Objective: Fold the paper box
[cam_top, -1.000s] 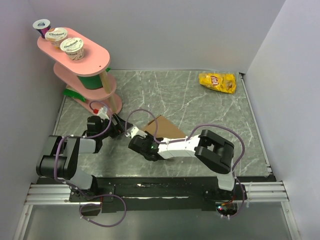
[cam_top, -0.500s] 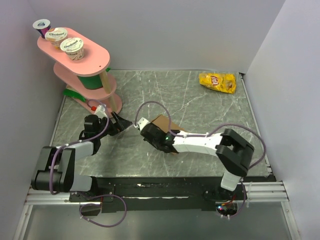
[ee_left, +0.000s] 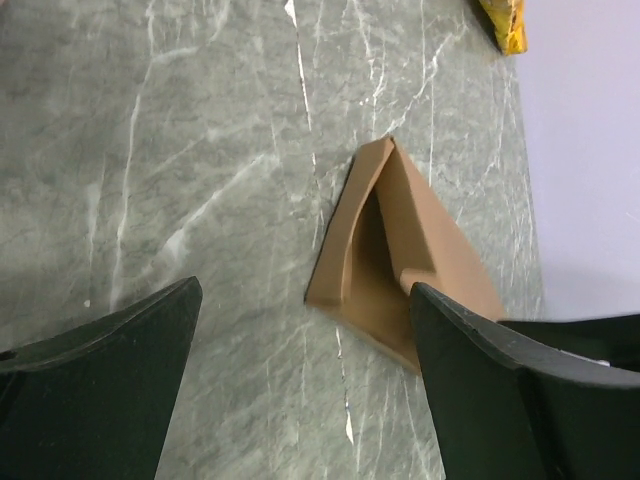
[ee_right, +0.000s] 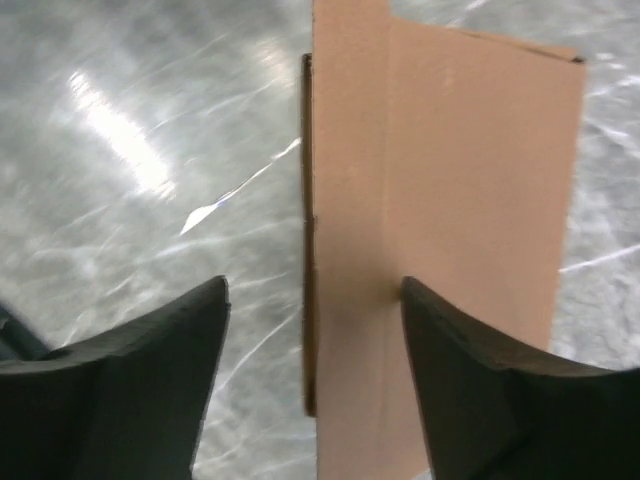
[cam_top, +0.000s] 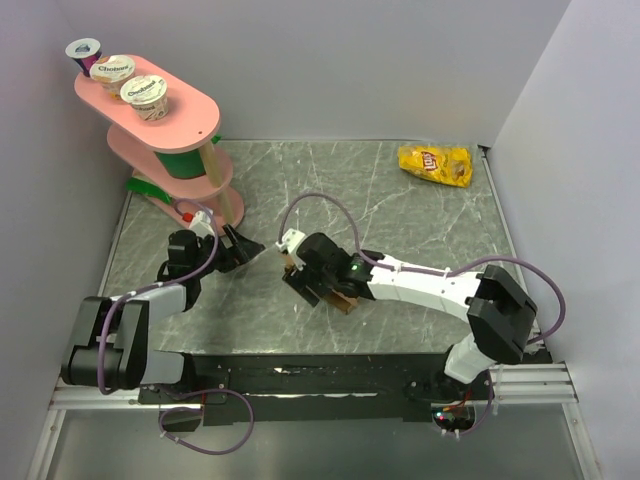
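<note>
At centre of the scene, paper box judged light, stiff, crushable; take its folded edge, lying between the spread, unclamped jaws of the right gripper; left gripper splayed, holding nothing.

A grey-green marble-patterned tabletop is enclosed on three sides by plain pale walls. A pink two-tiered oval shelf stand occupies its far-left corner.

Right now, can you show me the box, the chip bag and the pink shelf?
box [ee_left: 425,225], left wrist view, on its sloping side panel.
chip bag [cam_top: 435,164], top view, on the bag's middle.
pink shelf [cam_top: 195,112], top view, on a bare part of its top tier.
</note>
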### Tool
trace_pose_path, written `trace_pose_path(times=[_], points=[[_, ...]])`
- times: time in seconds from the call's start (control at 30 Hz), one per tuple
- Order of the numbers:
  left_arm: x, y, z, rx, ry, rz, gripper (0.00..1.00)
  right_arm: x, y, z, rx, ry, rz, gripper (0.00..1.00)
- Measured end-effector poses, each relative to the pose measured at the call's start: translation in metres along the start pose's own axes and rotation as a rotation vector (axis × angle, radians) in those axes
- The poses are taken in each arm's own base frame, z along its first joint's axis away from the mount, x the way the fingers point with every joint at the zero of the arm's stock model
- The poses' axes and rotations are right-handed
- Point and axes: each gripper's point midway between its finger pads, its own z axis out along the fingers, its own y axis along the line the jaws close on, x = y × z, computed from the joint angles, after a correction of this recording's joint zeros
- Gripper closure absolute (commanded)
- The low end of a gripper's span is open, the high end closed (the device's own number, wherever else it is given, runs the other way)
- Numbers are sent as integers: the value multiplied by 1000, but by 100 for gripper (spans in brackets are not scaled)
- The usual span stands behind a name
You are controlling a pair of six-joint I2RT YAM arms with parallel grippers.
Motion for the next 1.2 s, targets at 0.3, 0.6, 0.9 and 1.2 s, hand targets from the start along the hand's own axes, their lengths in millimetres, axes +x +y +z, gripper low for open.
trace_pose_path(times=[0.3, 0.6, 0.9, 1.2], points=[[3, 1, 1, 0, 11, -5, 9, -5, 22, -23, -94, 4, -12, 8], [18, 5, 7, 25, 72, -24, 11, -52, 5, -61, -219, -145, 83, 11], [31, -16, 13, 106, 111, 17, 9, -24, -16, -36, -248, -94, 110, 11], [43, -23, 37, 141, 185, 25, 11, 26, -7, 14, -263, 23, 105, 30]])
